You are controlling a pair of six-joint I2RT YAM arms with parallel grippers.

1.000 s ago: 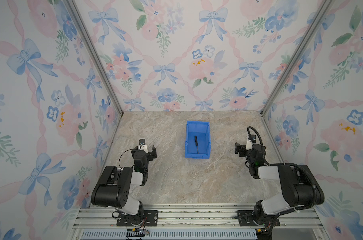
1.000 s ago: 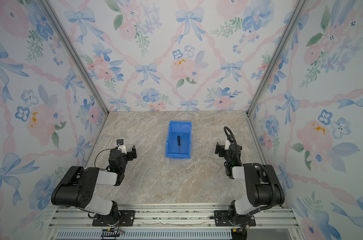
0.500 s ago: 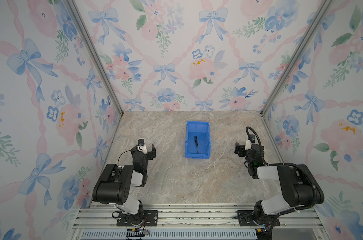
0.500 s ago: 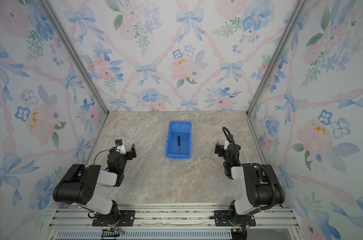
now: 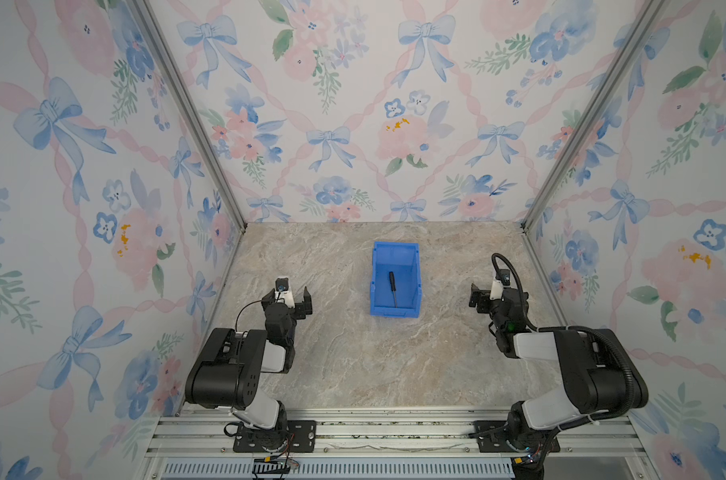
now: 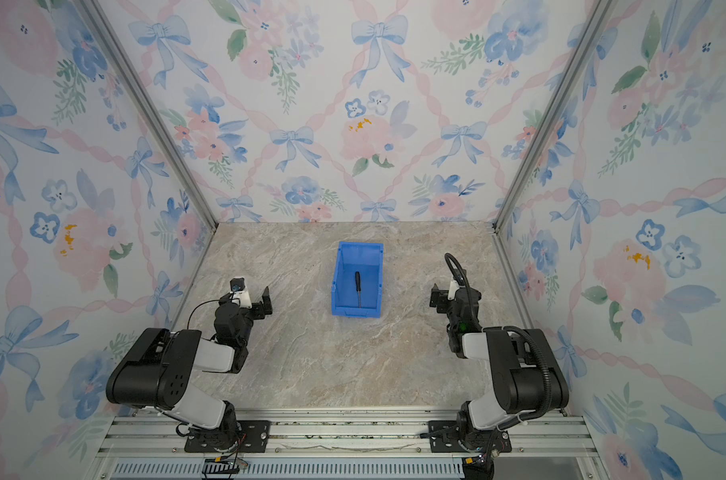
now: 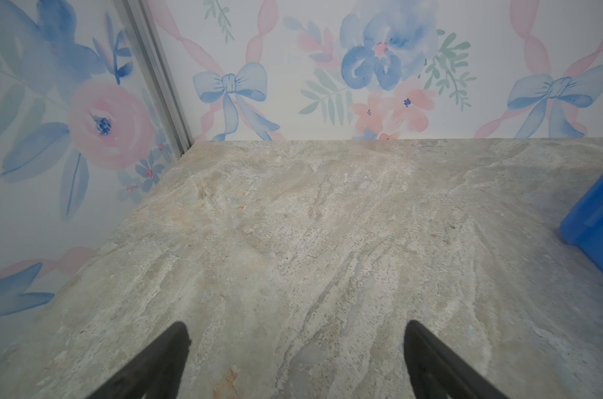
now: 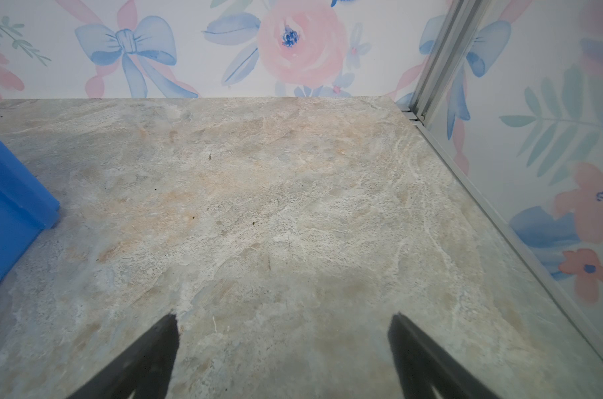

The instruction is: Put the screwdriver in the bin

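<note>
The blue bin (image 5: 395, 246) (image 6: 359, 249) stands mid-table, its lower lip towards the arms. The screwdriver (image 5: 392, 289) (image 6: 358, 289), with a black handle and thin shaft, lies lengthwise on the bin's floor. My left gripper (image 5: 287, 296) (image 6: 247, 297) (image 7: 296, 328) is open and empty, low over the table to the left of the bin. My right gripper (image 5: 492, 297) (image 6: 452, 297) (image 8: 284, 319) is open and empty to the right of it. One edge of the bin (image 7: 596, 221) (image 8: 10, 193) shows in each wrist view. The screwdriver is out of sight there.
Flowered walls with metal corner posts (image 5: 186, 108) (image 5: 577, 124) close the marble table (image 5: 353, 353) on three sides. A metal rail (image 5: 373, 428) at the front carries both arm bases.
Both arms have shifted only very slightly near their bases. The bin and the screwdriver in it have not moved.
</note>
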